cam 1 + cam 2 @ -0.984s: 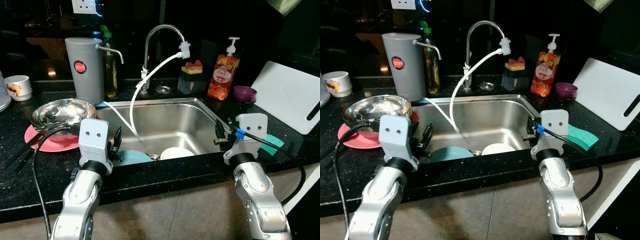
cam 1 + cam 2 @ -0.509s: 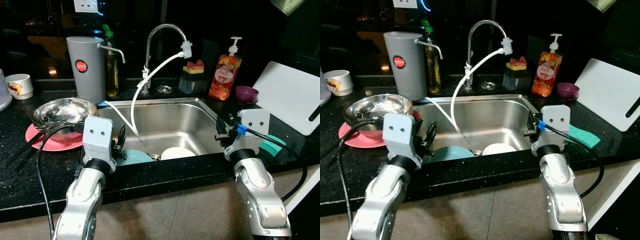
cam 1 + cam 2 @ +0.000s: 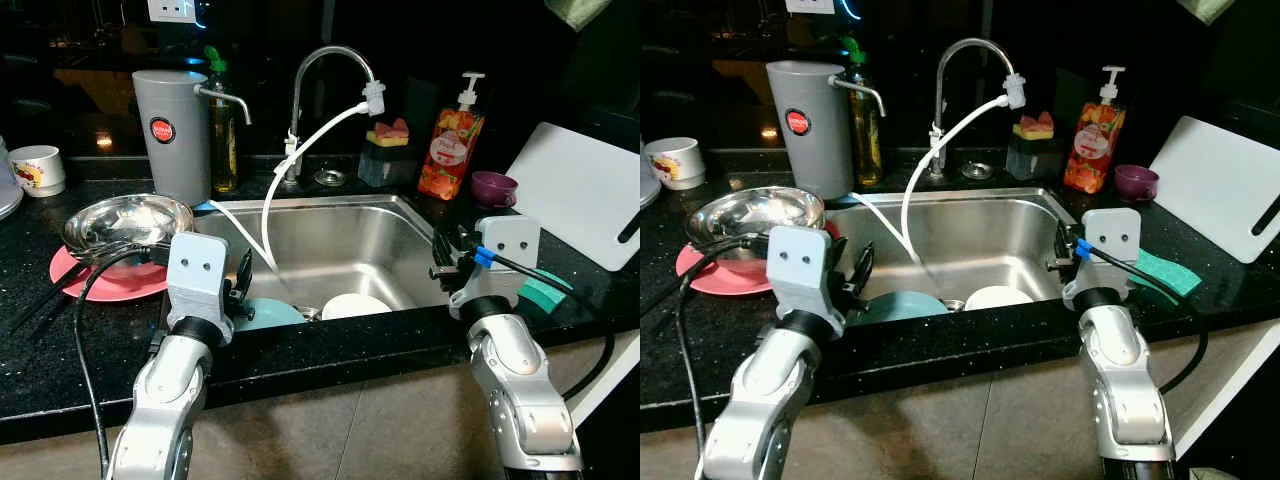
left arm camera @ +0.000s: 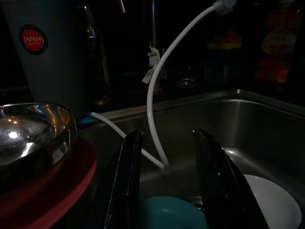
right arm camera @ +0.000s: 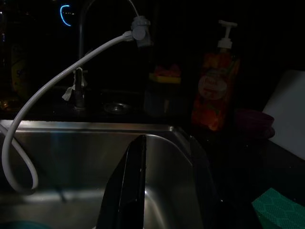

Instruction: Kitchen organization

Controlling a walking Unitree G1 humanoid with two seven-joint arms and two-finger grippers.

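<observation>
Left wrist view: my left gripper (image 4: 167, 186) is parted and empty above the teal plate (image 4: 174, 213) in the sink (image 3: 345, 240); my right gripper (image 5: 164, 186) is parted and empty at the sink's right rim. Reaching down, I risk snagging the white hose (image 4: 157, 95).

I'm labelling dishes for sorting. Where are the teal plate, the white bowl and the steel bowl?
teal plate (image 3: 902, 305), right eye view, its upper face.
white bowl (image 3: 354, 306), left eye view, its top.
steel bowl (image 3: 125, 222), left eye view, its inside.
</observation>
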